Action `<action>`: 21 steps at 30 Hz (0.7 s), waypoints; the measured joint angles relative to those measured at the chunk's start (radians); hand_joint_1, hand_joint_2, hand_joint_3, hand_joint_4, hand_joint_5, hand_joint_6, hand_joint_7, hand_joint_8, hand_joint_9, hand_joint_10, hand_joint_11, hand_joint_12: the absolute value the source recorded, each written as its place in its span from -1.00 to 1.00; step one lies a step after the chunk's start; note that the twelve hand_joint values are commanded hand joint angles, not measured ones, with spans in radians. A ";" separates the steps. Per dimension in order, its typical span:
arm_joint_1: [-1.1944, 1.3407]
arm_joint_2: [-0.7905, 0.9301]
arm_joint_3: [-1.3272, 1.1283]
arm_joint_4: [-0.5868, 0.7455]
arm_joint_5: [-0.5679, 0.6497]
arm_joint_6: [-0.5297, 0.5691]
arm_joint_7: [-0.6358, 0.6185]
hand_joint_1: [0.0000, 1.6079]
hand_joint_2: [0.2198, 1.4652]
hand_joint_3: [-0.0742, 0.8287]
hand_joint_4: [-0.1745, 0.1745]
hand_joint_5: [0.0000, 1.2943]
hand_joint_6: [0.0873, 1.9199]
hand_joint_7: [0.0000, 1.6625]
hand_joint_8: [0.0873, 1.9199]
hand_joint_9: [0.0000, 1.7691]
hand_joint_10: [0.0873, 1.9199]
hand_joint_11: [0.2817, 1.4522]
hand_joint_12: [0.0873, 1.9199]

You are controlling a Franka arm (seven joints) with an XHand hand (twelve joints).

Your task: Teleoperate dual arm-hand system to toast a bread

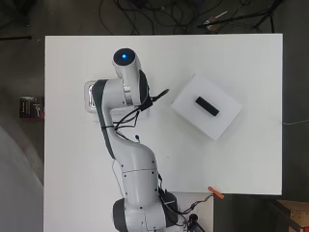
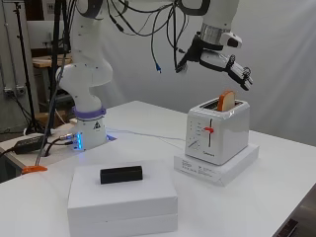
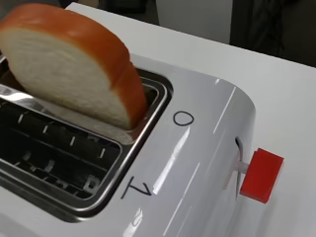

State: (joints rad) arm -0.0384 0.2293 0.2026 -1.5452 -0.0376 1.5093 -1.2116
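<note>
Above the toaster [image 2: 217, 134], we see the robot hand [image 2: 232, 66] hovering with its fingers [image 2: 243, 75] stretched out fairly straight and holding nothing; it hangs clear of everything below it. From the side, the toaster stands on a flat white box [image 2: 217, 168] on the desk [image 2: 276, 197], and a slice of bread [image 2: 226, 100] sits upright in one of its slots, the upper half poking out. Close up from the wrist, we find the bread [image 3: 69, 64] in the slot beside the empty one [image 3: 54, 153], with its crust arching over a pale crumb, and the red lever [image 3: 260, 175] high in its track on the end face, so we judge the toasting not yet started.

We expect the bread to be light, soft and easily crushed, with a slightly tougher crust; if it needs seating deeper, we would press gently on the top crust rather than pinch the faces. The lever looks stiff and small, so we would bear straight down on its top face with a fingertip. The toaster itself seems light enough to tip or slide on its box under an off-centre push. Nearer the camera, a small black block [image 2: 121, 174] lies on a second white box [image 2: 122, 197], well apart.
</note>
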 joint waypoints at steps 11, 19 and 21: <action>-0.023 -0.038 -0.134 -0.259 -0.033 0.245 0.281 -1.00 0.38 -0.81 -0.05 -0.48 -1.00 -0.59 -1.00 -0.49 -1.00 -0.71 -1.00; -0.050 0.102 -0.204 -0.276 0.150 0.339 0.142 -0.98 0.45 -0.83 0.29 0.28 -1.00 0.42 0.77 0.53 0.98 0.11 0.99; -0.051 0.109 -0.206 -0.285 0.148 0.350 0.135 -0.95 0.46 -0.83 0.13 0.10 -1.00 0.38 0.84 0.51 1.00 0.11 1.00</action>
State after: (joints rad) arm -0.0889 0.3386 -0.0031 -1.8306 0.1102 1.8595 -1.0766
